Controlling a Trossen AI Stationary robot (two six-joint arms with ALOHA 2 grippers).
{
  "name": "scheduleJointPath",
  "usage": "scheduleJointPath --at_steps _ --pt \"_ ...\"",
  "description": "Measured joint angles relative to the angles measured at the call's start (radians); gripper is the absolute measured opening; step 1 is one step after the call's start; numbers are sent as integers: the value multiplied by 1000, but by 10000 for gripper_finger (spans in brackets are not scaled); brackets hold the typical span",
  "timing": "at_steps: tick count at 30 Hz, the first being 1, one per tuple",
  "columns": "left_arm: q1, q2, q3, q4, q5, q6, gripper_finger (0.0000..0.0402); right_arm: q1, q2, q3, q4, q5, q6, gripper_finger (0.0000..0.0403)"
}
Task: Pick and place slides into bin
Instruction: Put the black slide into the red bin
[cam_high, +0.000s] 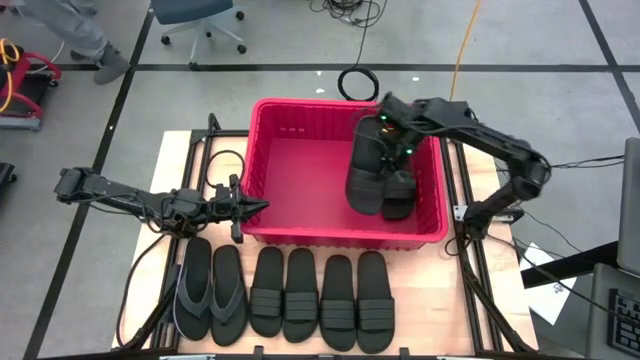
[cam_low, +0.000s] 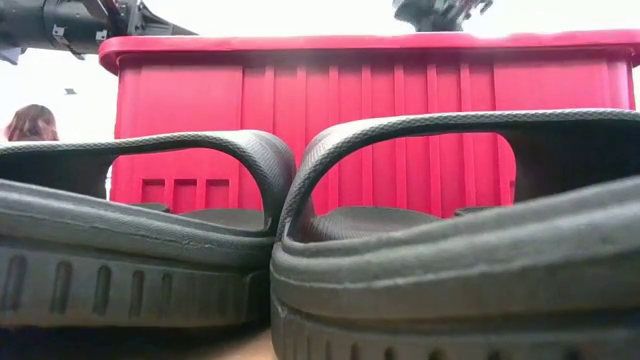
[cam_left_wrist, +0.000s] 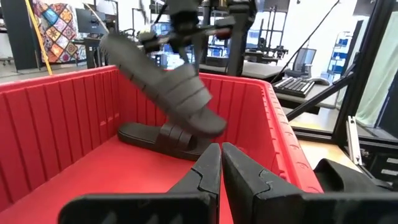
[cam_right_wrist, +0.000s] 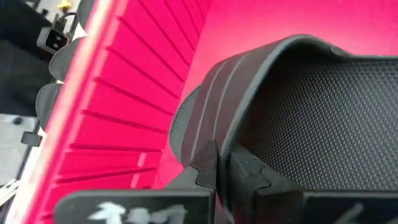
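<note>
The red bin (cam_high: 300, 235) stands mid-table. My right gripper (cam_high: 385, 135) reaches into its right half, shut on a black band slide (cam_high: 365, 165), which hangs tilted in the left wrist view (cam_left_wrist: 168, 87). A second slide (cam_high: 402, 192) lies on the bin floor (cam_left_wrist: 152, 137). A thong pair (cam_high: 210, 292) and several band slides (cam_high: 320, 297) lie sole-down in a row in front of the bin. My left gripper (cam_high: 258, 206) is shut and empty at the bin's left near rim, and shows in its own view (cam_left_wrist: 221, 158). My right gripper pinches the slide by the edge of its ribbed band (cam_right_wrist: 208, 134), where the band meets the sole, between its two fingers. The fingers come from above, slanting down into the bin. The slide hangs tilted, one end high and the other (cam_left_wrist: 208, 121) low over the lying slide; whether they touch, I cannot tell.
The bin's walls stand high around the right gripper. The bin's left half (cam_high: 300, 170) is bare floor. Close slides (cam_low: 400, 250) fill the low view. Table frame rails (cam_high: 195, 160) run beside the bin. A person's legs (cam_high: 85, 40) and a chair (cam_high: 200, 20) are beyond the table.
</note>
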Motion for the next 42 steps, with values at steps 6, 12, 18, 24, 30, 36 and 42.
scheduleJointPath --at_steps 6,12,18,24,30,36,42 --pt "0 0 0 0 1 77 21 -56 144 0 -42 -34 -87 6" --pt "0 0 0 0 0 83 21 -119 266 0 -61 -106 -156 6" --pt "0 0 0 0 -1 79 21 -160 359 1 -77 -134 -215 6" --pt "0 0 0 0 -3 80 21 -176 436 1 -80 -125 -232 6" --pt "0 0 0 0 -5 84 21 -180 479 1 -61 -115 -214 6" --pt "0 0 0 0 -5 85 21 -209 501 1 -65 -74 -175 6" --pt "0 0 0 1 -5 86 21 -237 500 1 -90 -32 -174 6"
